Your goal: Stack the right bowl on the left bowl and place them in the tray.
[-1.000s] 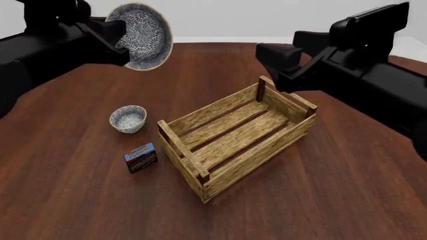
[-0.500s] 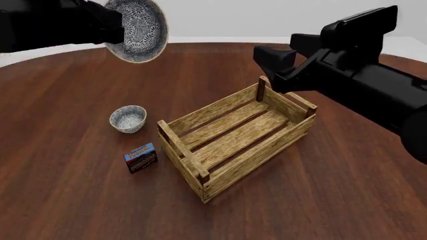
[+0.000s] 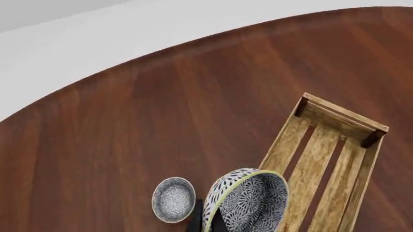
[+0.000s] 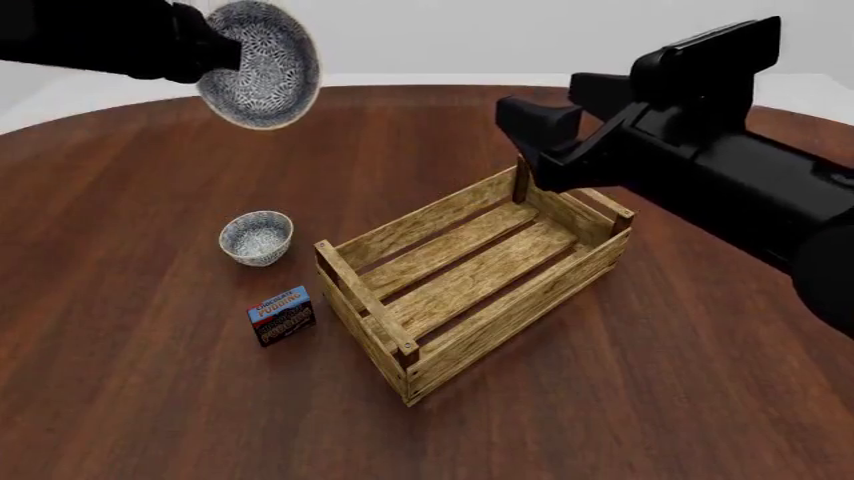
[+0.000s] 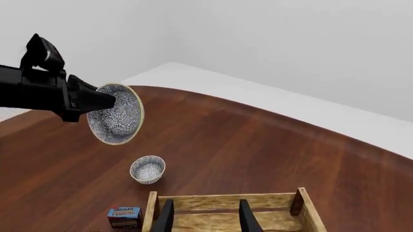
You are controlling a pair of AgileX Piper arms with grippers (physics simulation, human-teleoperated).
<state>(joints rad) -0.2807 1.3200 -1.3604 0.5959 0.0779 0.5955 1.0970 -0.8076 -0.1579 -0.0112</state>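
While our left tool (image 4: 220, 52) clamps the right bowl (image 4: 263, 64) high above the worktop's (image 4: 160, 400) far left, tipped on edge with its mouth facing right, the left bowl (image 4: 255, 237) sits upright below, near a small blue-and-red box (image 4: 282, 315). Rightward, the tray (image 4: 470, 270) lies with its long axis running diagonally, near-left to far-right. Our right tool (image 5: 205, 215) hovers spread and empty over it.

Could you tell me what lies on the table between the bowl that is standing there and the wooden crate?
Nothing: in the front view, only bare tabletop separates the resting bowl from the tray. The small blue-and-red box sits nearer the camera, off that line.
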